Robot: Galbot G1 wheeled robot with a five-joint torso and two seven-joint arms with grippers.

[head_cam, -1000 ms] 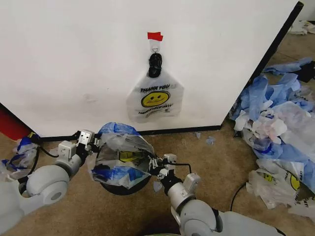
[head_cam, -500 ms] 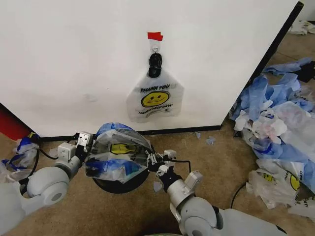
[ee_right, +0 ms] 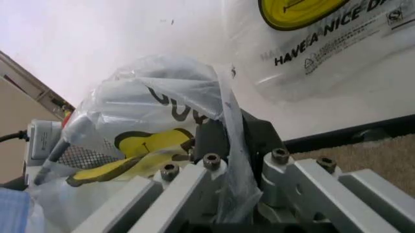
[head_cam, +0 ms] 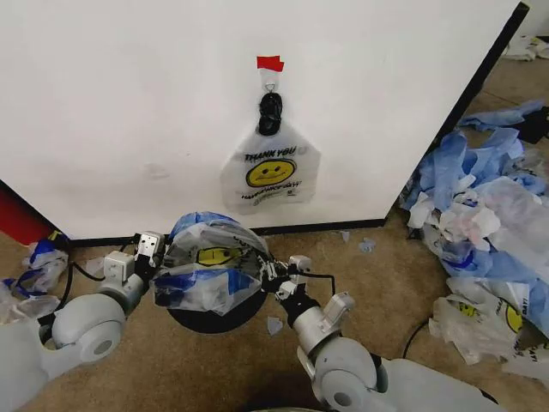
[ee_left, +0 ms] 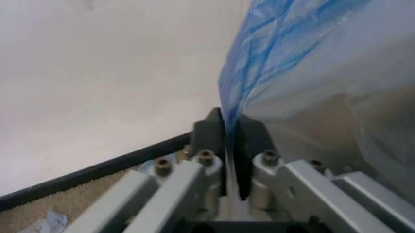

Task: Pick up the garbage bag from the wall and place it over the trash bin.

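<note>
Now I hold the thin see-through smiley garbage bag (head_cam: 210, 268) stretched just above the round black wire trash bin (head_cam: 210, 316). My left gripper (head_cam: 157, 251) pinches one edge and my right gripper (head_cam: 276, 281) pinches the other, so the bag runs side to side with the bin right under it.

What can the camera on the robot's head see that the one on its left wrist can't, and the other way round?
Head camera alone: the round black wire-mesh trash bin, the right hand, red tape above another smiley bag hanging on its hook, heaped bags on the floor. Left wrist camera alone: the dark finger pads clamped on a blue plastic edge. Both: the crinkly translucent smiley garbage bag, the left hand, the white wall.
</note>
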